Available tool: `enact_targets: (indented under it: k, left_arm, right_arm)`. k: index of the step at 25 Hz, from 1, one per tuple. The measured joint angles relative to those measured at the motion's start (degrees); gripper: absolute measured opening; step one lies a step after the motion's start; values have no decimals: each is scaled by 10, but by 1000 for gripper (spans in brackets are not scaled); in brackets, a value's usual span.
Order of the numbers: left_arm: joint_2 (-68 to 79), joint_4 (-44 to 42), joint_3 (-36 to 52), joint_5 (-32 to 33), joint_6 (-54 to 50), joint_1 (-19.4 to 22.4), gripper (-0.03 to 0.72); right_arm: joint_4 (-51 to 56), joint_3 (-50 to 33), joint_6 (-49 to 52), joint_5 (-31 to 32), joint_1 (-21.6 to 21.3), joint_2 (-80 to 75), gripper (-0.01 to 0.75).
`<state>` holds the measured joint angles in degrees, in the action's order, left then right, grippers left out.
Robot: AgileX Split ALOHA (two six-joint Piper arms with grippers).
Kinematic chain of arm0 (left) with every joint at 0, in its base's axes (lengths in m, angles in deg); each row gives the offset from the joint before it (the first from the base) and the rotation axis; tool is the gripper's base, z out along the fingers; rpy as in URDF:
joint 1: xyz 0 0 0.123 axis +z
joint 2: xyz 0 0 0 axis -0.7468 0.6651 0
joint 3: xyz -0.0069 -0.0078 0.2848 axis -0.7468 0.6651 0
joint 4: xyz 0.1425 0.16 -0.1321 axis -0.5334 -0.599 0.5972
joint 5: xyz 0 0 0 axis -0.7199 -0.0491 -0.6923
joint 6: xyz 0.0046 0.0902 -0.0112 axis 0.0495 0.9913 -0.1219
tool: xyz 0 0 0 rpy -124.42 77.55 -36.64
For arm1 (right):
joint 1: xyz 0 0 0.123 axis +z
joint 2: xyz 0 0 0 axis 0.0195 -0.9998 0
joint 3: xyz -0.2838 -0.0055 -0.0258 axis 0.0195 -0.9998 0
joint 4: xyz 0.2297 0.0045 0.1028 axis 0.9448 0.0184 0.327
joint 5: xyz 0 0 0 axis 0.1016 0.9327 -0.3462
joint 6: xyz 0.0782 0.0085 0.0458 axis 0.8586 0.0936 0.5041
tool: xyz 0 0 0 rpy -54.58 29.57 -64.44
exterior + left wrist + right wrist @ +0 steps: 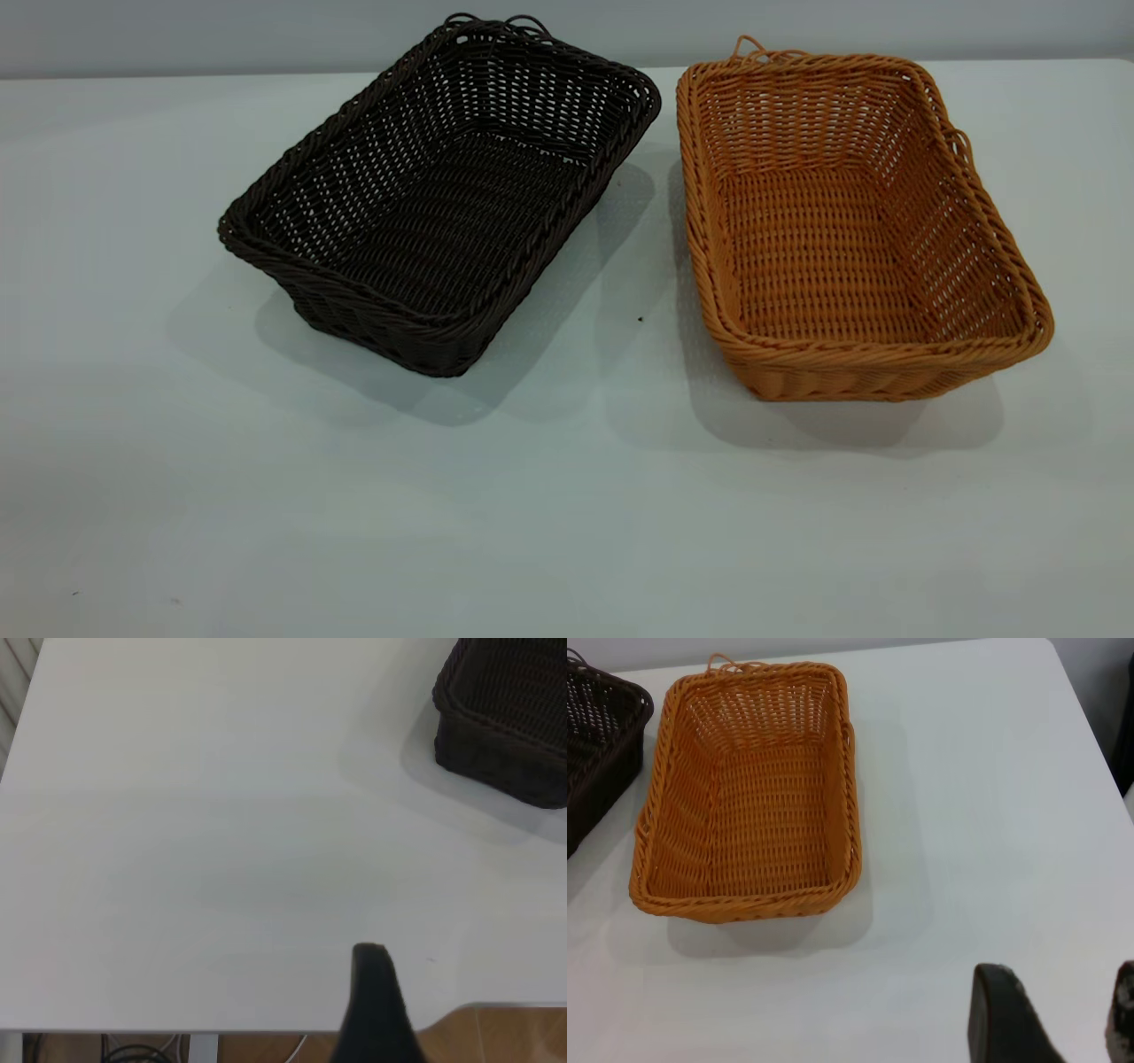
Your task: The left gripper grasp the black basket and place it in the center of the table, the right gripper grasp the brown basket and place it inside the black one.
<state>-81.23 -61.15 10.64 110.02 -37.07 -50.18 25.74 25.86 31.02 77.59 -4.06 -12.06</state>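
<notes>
On the left half of the broad, pale grey-white matte table (142, 496), the rectangular, very dark brown-black woven wicker-style basket (438, 199) sits skewed, one corner pointing toward the near edge and its mouth facing up. It looks light and fairly stiff, with a thick braided rim and open-weave sloping sides; a pinch over the rim on a long wall should hold well, since the braid gives the fingers a ridge to catch. The weave may flex a little, so a one-sided grip could let it tip.

The left gripper (376, 1005) hangs near the table's edge, well apart from that basket, holding nothing; only one black finger shows, but it stands open.

Just beside the dark basket, not touching, rests the rectangular orange-tan woven basket (850, 230), of like size, empty, with loose strand loops at its rim. It should handle alike; the loops are poor holds and could snag.

The right gripper (1063, 1019) hovers well above bare table, near the orange-tan basket's short end, its two dark fingers spread apart and empty.
</notes>
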Motion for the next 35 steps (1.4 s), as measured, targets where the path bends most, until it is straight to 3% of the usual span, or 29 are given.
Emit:
enact_targets:
  k: [35]
  left_arm:
    - [26,-1,-9,-10,0,0,475]
  right_arm:
    - [9,0,0,0,0,0,239]
